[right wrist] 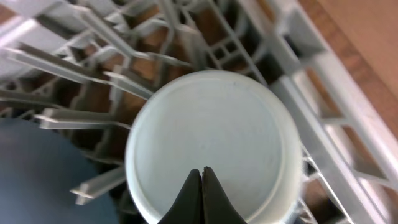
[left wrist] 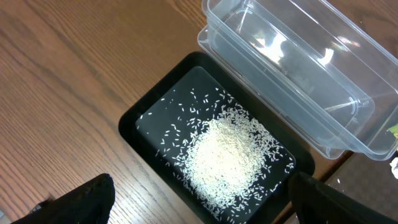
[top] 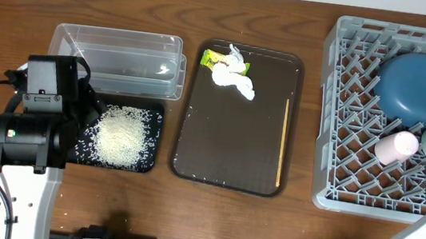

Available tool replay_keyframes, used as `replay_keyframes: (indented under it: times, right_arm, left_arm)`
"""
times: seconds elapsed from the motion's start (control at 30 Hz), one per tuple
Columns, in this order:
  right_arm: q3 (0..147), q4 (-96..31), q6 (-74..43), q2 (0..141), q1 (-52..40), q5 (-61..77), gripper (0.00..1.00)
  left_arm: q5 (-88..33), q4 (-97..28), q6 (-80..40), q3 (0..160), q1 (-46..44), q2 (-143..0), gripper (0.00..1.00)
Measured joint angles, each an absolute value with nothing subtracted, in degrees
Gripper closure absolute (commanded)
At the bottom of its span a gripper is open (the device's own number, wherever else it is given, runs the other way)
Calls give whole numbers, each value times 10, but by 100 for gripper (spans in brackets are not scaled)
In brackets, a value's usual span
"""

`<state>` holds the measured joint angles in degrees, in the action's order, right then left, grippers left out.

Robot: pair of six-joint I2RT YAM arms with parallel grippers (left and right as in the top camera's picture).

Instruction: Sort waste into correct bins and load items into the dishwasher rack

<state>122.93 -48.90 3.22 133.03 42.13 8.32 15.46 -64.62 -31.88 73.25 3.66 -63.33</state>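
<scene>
The fingers of the right gripper [right wrist: 201, 186] are seen pressed together with nothing between them, their tips over the flat underside of the pale blue bowl [right wrist: 211, 149]; whether the bowl is touched cannot be told. The bowl is set upside down in the dishwasher rack [top: 343, 110], at its right side, with the dark blue dish just to its left and the pink cup lying on the near side of both.

The fingers of the left gripper [left wrist: 202, 186] are held spread wide, released, above the rice [left wrist: 227, 155]. The rice is heaped in the black tray [top: 156, 137], with loose grains scattered around the heap. The clear tub [top: 115, 60] is placed just beyond the black tray, on its far side.

Between these bins and the rack a brown serving tray [top: 227, 137] is laid. In its far left corner the crumpled tissue [top: 232, 77] is found touching the yellow-green wrapper [top: 213, 58], and along its right edge the wooden stick [top: 283, 143] is laid lengthwise.
</scene>
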Motion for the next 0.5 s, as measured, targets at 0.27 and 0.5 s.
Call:
replay_keyframes:
  times: [0.27, 0.5]
  right_arm:
    - [1229, -518, -7, 1330, 456, 55, 99]
    - [1225, -547, -60, 1293, 459, 76, 98]
  left_arm:
    - [155, -646, -319, 733, 37, -633, 9]
    - [155, -646, -319, 733, 37, -633, 9]
